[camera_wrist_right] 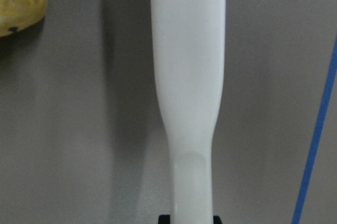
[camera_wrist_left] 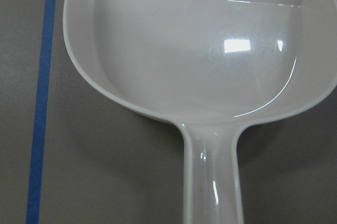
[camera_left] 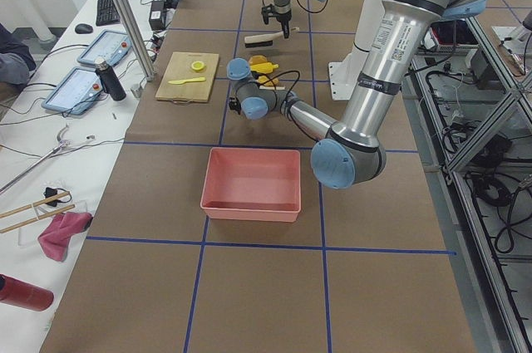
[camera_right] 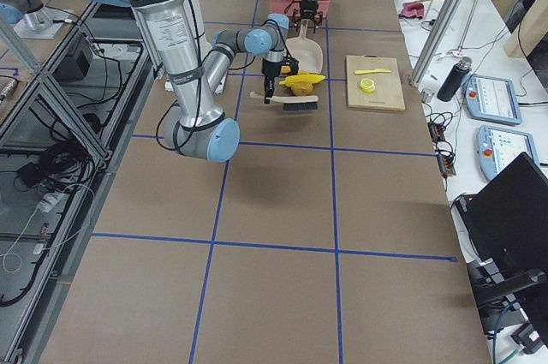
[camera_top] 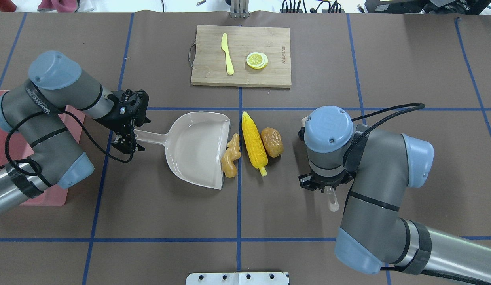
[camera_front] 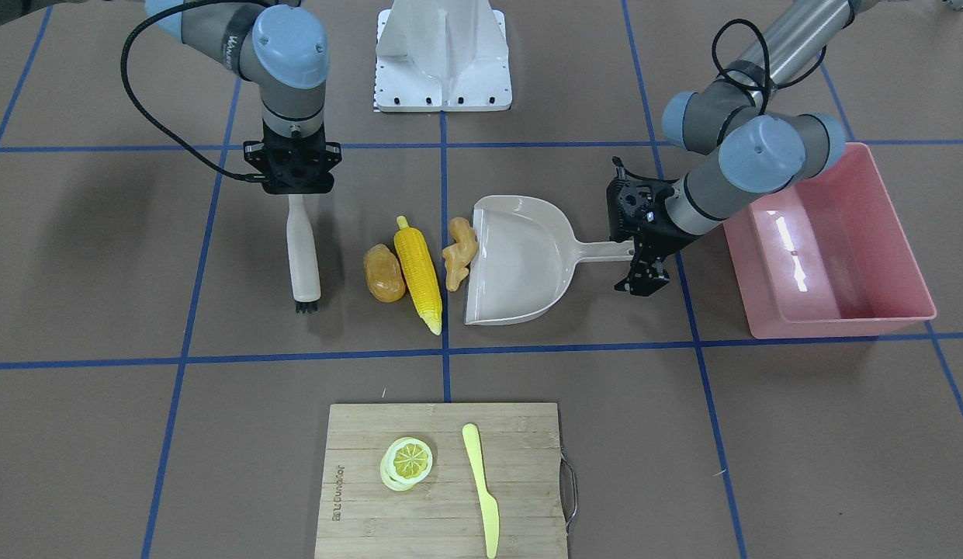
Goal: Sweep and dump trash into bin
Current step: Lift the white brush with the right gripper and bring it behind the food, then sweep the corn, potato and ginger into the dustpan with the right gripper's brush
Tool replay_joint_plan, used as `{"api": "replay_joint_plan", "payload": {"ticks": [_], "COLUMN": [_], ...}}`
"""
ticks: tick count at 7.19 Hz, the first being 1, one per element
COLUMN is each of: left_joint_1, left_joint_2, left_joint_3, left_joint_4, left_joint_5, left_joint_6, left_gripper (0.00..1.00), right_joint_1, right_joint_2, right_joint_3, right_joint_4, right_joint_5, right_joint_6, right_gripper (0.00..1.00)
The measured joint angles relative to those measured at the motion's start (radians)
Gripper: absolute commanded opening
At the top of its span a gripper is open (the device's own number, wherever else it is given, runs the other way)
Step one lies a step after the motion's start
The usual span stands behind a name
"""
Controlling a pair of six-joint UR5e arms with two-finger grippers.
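The trash lies in a row mid-table: a yellow corn cob (camera_front: 419, 272), a brown-orange potato (camera_front: 383, 273) and a tan ginger root (camera_front: 458, 252). The ginger touches the open mouth of the beige dustpan (camera_front: 520, 264). My left gripper (camera_front: 642, 268) is shut on the end of the dustpan's handle. My right gripper (camera_front: 296, 192) is shut on the white handle of a brush (camera_front: 303, 248), which is held above the table near the potato. The pink bin (camera_front: 838, 326) stands behind my left arm, with nothing in it.
A wooden cutting board (camera_front: 442, 520) sits at the operators' edge with a lemon slice (camera_front: 407, 460) and a pale yellow knife (camera_front: 481, 489) on it. The white robot base plate (camera_front: 442, 58) is at the opposite edge. Blue tape lines cross the brown table.
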Motion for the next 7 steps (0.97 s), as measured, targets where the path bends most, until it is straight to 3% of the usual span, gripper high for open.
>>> {"api": "replay_joint_plan", "payload": {"ticks": [3, 7], "left_joint_1": [-0.001, 0.000], "left_joint_2": [0.002, 0.004], "left_joint_3": [0.001, 0.002], "left_joint_4": [-0.003, -0.009], "left_joint_5": [0.001, 0.001], "left_joint_6": [-0.001, -0.005], "left_gripper": [0.98, 0.97], "right_joint_1": [-0.037, -0.053], "right_joint_2": [0.044, 0.197], "right_joint_3": [-0.052, -0.271], "right_joint_4": [0.058, 0.226], "right_joint_5": [-0.003, -0.016], "right_joint_6": [0.088, 0.196], "right_gripper": [0.00, 0.00]}}
